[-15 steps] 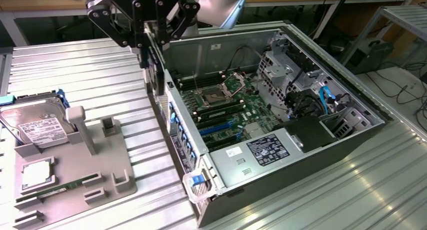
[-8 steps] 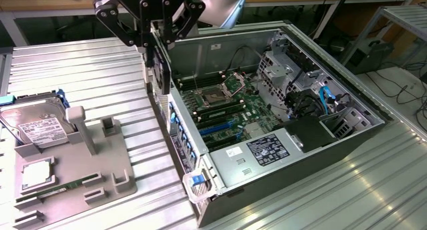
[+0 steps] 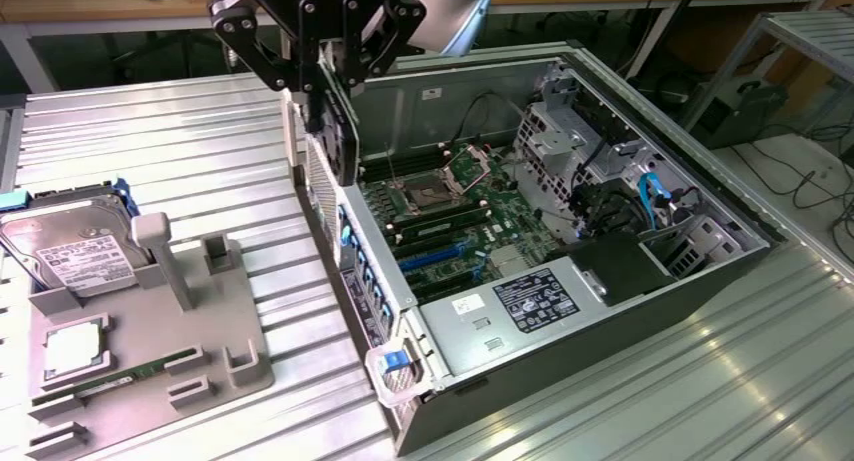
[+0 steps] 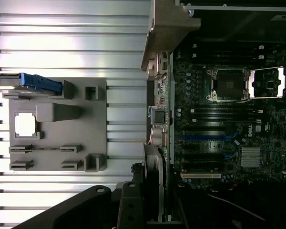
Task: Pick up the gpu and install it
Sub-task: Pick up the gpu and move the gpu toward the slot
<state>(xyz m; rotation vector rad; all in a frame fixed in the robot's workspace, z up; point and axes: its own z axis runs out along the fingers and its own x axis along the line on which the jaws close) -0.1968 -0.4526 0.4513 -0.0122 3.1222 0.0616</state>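
The jaws are pinched on the gpu (image 3: pixel 340 141), one finger on each flat face near its upper edge. The gripper (image 3: pixel 334 76) holds the card edge-down, so both views show it as a thin dark slab. In the wrist view the gpu (image 4: pixel 155 167) runs out from between the fingers, in line with the case's rear wall.

The card hangs in the air over that wall of the open case (image 3: pixel 601 381), at the exterior view's left of the motherboard (image 3: pixel 467 206). It is clear of the board and seated in no slot. The blue slots (image 4: pixel 207 138) lie bare, just beside the card's line.

The gpu looks light and stiff but fragile. The bare board edges and the metal bracket seem the safe places to grip, while the fan and the contact edge are best left untouched. A narrow pinch on a tall card could let it swing or twist.

Well apart on the table, a grey tray (image 3: pixel 227 381) carries a hard drive (image 3: pixel 74 246).
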